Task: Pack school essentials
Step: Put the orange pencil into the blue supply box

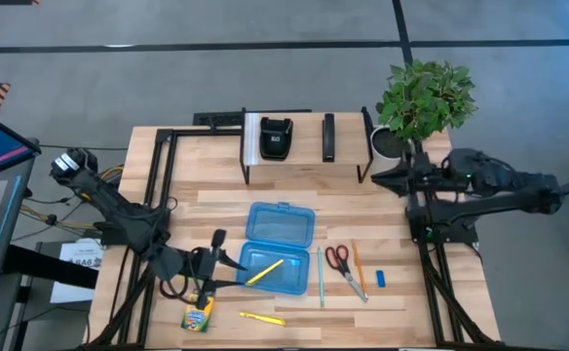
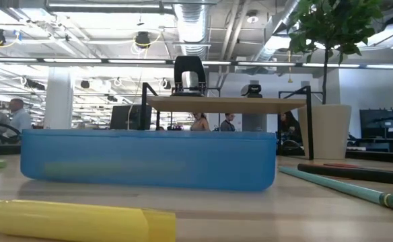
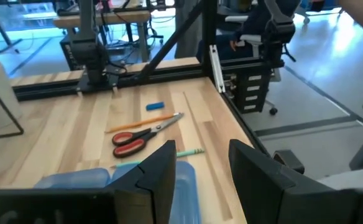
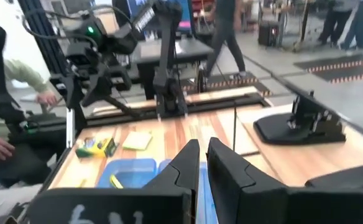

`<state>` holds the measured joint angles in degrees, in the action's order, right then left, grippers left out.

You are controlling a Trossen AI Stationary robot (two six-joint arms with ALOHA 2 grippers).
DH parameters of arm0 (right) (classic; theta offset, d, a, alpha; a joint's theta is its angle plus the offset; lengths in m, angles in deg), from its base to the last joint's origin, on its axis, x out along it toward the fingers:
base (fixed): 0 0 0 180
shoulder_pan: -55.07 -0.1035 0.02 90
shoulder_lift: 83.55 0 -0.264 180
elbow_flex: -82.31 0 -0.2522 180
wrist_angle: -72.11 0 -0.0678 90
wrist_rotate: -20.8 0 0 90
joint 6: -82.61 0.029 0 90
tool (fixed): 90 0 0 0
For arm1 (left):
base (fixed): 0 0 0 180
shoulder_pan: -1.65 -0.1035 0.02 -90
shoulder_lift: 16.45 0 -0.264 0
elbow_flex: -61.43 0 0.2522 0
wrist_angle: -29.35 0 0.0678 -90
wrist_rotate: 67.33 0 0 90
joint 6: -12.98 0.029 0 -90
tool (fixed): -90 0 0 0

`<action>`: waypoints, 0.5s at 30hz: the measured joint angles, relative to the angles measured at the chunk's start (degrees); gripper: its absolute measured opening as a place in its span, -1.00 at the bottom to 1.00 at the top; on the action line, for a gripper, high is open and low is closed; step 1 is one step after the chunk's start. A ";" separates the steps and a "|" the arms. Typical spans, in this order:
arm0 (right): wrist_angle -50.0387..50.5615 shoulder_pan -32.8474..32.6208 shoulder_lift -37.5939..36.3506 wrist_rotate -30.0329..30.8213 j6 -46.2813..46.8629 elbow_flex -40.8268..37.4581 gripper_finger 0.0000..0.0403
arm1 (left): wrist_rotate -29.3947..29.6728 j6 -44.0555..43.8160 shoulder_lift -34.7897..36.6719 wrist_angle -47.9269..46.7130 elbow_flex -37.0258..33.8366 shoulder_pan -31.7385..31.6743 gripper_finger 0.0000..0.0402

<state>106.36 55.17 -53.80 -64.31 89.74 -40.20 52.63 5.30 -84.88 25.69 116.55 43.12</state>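
The translucent blue case lies open on the middle of the table, with a yellow stick slanting inside its near half. My left gripper hovers open at the case's left edge and holds nothing; in its wrist view the gripper looks over the case. To the case's right lie the teal pen, red-handled scissors, orange pencil and blue eraser. The crayon box and a yellow highlighter lie near the front edge. My right gripper is moving, shut, at the far right.
A black rack with black devices stands at the far edge, and a potted plant stands beside it. A pale sticky-note pad lies near the crayon box. A person sits beyond the table's left side.
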 joint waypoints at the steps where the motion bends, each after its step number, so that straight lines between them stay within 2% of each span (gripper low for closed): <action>1: 0.03 0.00 0.81 0.00 0.07 0.00 -0.72 | 0.79 -0.02 0.15 0.43 -0.71 0.33 -0.31; 11: -0.45 -0.11 5.66 -0.04 1.14 -0.02 -0.72 | 4.39 -1.64 10.06 12.31 -12.68 2.11 -0.31; 15: -0.50 -1.68 7.42 -0.09 2.08 -0.02 -0.72 | 4.44 -0.46 15.13 13.08 -15.64 2.82 -0.31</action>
<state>105.87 53.48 -46.38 -64.40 91.83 -40.22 57.08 4.84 -69.74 38.77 100.91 45.94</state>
